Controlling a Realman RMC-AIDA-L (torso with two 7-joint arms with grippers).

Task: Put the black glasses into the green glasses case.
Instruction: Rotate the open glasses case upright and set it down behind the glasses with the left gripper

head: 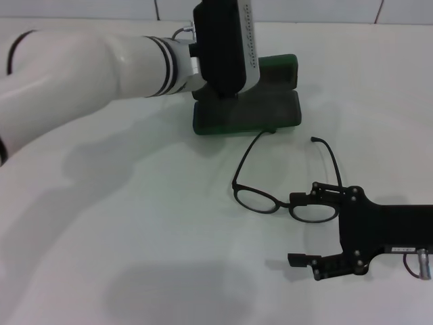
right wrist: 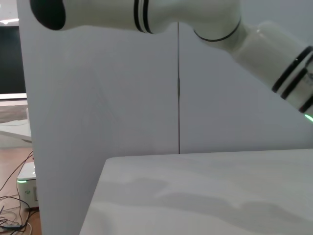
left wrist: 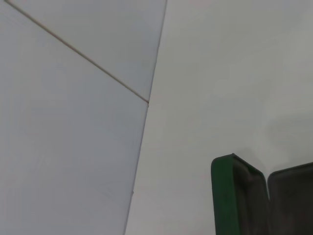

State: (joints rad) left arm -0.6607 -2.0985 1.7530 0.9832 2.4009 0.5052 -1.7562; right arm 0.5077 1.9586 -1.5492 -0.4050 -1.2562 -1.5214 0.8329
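The thin black-framed glasses lay on the white worktop, near the open dark green hard case. The right tool was spread around one lens; a slip could be risked. The left tool's state could not be told.

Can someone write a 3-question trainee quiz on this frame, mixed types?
1. True or false: the green glasses case is open.
2. Which gripper is at the black glasses: A) left gripper, B) right gripper?
3. Fill in: the right gripper's fingers are ____.

Key
1. True; the dark interior shows, though whether the left gripper holds the case can't be told.
2. B; one finger lies at the nearer lens.
3. Open, one finger at the lens, the other apart.
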